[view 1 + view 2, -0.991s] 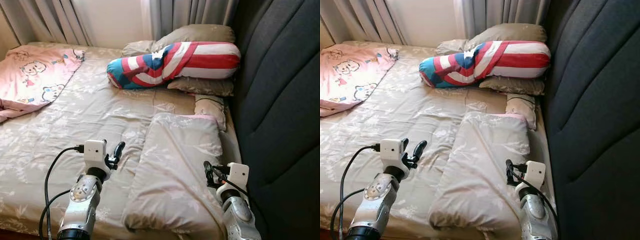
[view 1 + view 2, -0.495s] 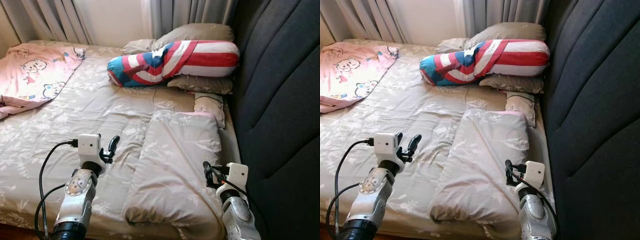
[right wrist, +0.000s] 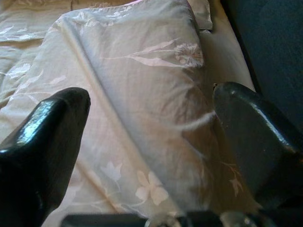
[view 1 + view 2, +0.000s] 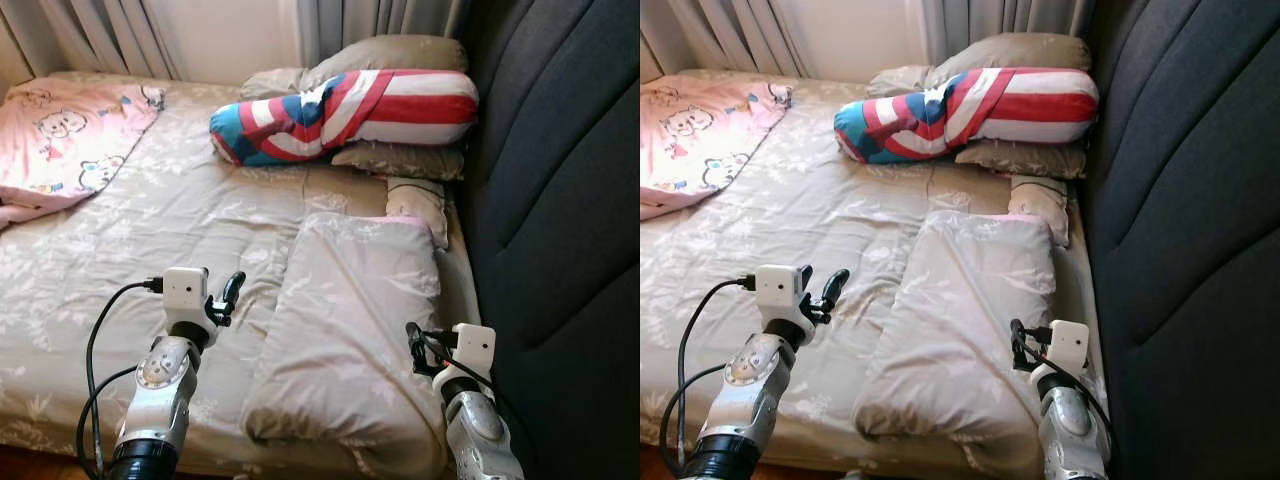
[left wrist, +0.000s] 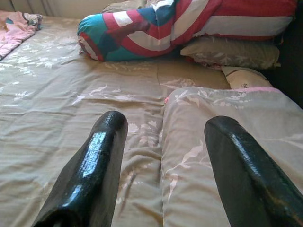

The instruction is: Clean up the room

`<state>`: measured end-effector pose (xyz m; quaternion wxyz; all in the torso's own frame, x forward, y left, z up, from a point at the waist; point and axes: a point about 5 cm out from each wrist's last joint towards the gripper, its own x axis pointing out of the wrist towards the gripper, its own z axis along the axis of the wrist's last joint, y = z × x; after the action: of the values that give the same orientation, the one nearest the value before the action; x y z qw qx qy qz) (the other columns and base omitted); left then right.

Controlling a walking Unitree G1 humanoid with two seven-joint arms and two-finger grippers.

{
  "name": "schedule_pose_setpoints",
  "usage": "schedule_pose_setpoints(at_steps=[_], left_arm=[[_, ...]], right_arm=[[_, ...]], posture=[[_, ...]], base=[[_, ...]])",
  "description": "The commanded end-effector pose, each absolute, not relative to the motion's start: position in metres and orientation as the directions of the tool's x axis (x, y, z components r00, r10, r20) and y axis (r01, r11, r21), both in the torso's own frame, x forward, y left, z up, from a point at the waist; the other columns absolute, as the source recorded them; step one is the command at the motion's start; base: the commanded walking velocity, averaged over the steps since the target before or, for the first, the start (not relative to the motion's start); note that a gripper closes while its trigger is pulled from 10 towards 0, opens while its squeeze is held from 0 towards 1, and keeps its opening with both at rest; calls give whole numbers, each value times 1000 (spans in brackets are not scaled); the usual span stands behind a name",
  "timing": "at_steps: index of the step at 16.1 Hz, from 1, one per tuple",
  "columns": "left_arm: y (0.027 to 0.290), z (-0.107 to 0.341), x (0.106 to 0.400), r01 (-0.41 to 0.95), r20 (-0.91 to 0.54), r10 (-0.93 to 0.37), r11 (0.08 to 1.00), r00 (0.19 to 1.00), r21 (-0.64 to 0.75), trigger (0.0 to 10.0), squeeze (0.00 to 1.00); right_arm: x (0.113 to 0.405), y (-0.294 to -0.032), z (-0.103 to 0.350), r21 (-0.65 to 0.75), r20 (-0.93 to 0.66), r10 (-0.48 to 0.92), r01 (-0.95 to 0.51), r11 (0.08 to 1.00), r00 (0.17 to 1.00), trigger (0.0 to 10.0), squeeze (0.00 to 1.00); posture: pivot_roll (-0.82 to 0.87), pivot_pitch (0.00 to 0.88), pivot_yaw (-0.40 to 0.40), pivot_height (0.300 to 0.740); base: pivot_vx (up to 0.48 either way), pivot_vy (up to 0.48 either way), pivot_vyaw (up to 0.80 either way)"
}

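A folded beige floral quilt [image 4: 355,330] lies on the bed's near right part, beside the dark headboard. My left gripper [image 4: 228,297] hovers open over the sheet just left of the quilt's edge, nothing between its fingers [image 5: 97,161]. My right gripper [image 4: 415,345] stands open above the quilt's near right corner, and the quilt [image 3: 137,85] spreads out under its fingers [image 3: 49,132]. A red, white and blue striped bolster [image 4: 345,112] rests on beige pillows [image 4: 400,160] at the far end. A pink cartoon blanket [image 4: 60,140] lies at the far left.
The dark padded headboard [image 4: 560,200] runs along the right side. Grey curtains [image 4: 110,35] hang behind the bed. A small beige pillow [image 4: 418,205] sits between the quilt and the stacked pillows. Open beige sheet [image 4: 150,230] stretches across the bed's middle.
The view has shifted slightly, with the bed sitting a little higher in the picture. My left gripper has edged right, nearer the quilt. The right gripper has barely moved.
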<state>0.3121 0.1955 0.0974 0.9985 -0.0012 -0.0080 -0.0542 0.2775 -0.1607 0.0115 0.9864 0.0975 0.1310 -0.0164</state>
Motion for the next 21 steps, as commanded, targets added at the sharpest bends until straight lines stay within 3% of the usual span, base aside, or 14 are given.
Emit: schedule_pose_setpoints(at_steps=[1, 10, 16, 17, 18, 19, 21], left_arm=[[196, 93, 309, 111, 4, -111, 994, 994, 6, 10000, 0], [191, 92, 314, 143, -17, -143, 990, 990, 12, 10000, 0], [191, 102, 306, 169, 2, -170, 985, 986, 26, 10000, 0], [194, 101, 301, 173, -8, -173, 984, 985, 36, 10000, 0], [198, 101, 296, 174, -16, -173, 984, 985, 44, 10000, 0], [201, 102, 293, 171, -20, -171, 984, 985, 48, 10000, 0], [206, 104, 288, 174, -32, -173, 983, 984, 60, 10000, 0]], right_arm=[[277, -161, 11, 189, -267, -8, 60, 980, 964, 10000, 0], [298, -156, 15, 172, -339, 16, 45, 984, 941, 10000, 0], [321, -184, 21, 157, -519, -133, 247, 956, 844, 10000, 0], [324, -187, 25, 162, -511, -142, 257, 953, 848, 10000, 565], [327, -188, 29, 181, -498, -146, 267, 946, 855, 10000, 941], [329, -190, 31, 183, -493, -155, 276, 944, 856, 10000, 1000], [333, -190, 34, 221, -497, -143, 284, 933, 856, 10000, 1000]], posture=[[4, 124, -53, 669], [12, 126, -46, 669], [67, 226, -5, 669], [81, 241, 14, 669], [87, 253, 26, 669], [90, 260, 35, 669], [100, 288, 55, 669]], base=[[0, 0, 0], [0, 0, 0], [0, 0, 0], [0, 0, 0], [0, 0, 0], [0, 0, 0], [0, 0, 0]])
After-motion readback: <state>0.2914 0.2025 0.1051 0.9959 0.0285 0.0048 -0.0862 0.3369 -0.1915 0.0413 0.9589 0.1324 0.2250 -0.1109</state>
